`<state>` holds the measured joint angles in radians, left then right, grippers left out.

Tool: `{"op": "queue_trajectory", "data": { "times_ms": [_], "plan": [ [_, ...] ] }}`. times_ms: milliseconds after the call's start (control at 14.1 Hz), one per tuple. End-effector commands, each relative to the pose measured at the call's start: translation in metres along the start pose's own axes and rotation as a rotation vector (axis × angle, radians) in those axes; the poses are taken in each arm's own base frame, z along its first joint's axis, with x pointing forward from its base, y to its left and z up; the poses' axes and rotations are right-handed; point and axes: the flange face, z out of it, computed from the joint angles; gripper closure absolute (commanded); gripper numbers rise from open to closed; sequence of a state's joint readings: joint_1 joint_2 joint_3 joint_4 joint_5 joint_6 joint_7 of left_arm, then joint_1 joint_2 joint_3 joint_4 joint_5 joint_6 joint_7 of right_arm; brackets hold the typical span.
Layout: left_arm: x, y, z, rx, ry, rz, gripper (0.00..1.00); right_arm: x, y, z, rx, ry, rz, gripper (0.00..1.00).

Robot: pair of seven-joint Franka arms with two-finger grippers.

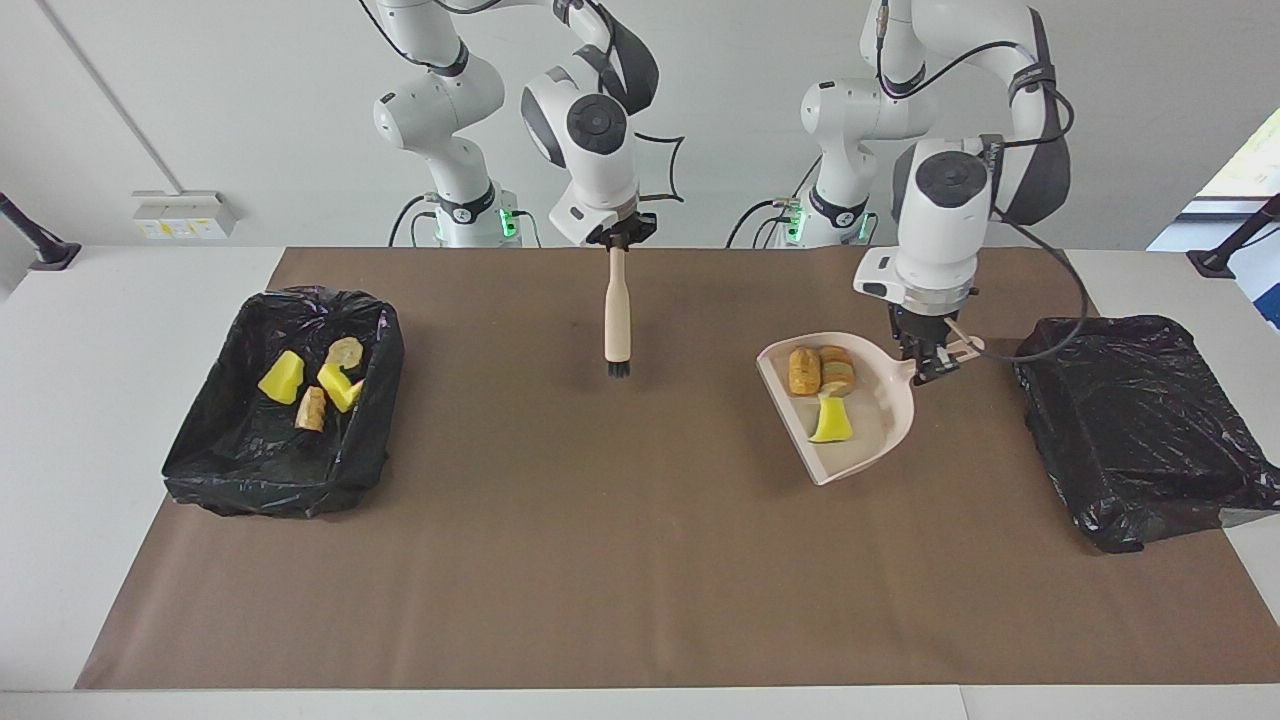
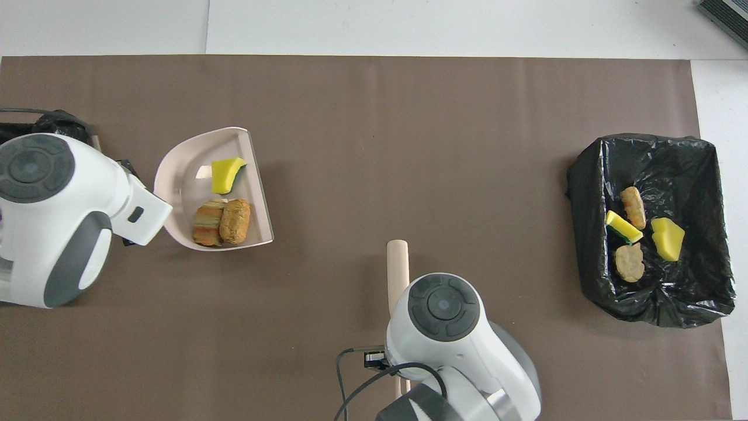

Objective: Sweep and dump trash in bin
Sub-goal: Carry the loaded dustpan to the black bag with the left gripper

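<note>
My left gripper [image 1: 928, 372] clamps the dustpan [image 1: 880, 440] handle, three scraps [image 1: 822, 384] inside. Right gripper [image 1: 619, 238] clamps the brush [image 1: 618, 320]. No legible writing.

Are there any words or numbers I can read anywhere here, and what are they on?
No text reads clearly.
White wall box with yellow labels by the right arm's end of the table: print too small to read.
Pink plastic dustpan, wooden brush, black-lined bins: no markings seen.

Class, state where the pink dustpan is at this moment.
The pink dustpan hangs over the brown mat, held by the left hand, beside the black bin at the left arm's end of the table.
</note>
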<state>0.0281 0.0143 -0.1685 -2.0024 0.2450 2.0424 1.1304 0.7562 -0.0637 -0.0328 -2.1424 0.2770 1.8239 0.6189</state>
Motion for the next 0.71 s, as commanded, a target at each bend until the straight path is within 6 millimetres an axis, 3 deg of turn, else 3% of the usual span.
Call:
{"op": "queue_trajectory", "data": {
  "times_ms": [0,213,355,496,638],
  "plan": [
    [-0.093,-0.040,-0.013,-0.047,0.071,0.016,1.00,-0.012,-0.037,0.028,0.000,0.045,0.020,1.00],
    [-0.185,-0.071,-0.020,-0.063,0.073,-0.024,1.00,-0.030,-0.071,0.073,-0.048,0.042,0.011,1.00],
    [-0.250,-0.086,-0.020,-0.042,0.065,-0.024,1.00,-0.035,-0.061,0.085,-0.074,0.028,0.001,1.00],
    [-0.307,-0.086,-0.015,-0.022,0.039,-0.051,1.00,-0.041,-0.050,0.094,-0.089,0.022,-0.033,1.00],
    [-0.330,-0.090,-0.015,0.008,-0.047,0.002,1.00,-0.032,-0.043,0.096,-0.066,0.032,-0.023,1.00]
  ]
}}
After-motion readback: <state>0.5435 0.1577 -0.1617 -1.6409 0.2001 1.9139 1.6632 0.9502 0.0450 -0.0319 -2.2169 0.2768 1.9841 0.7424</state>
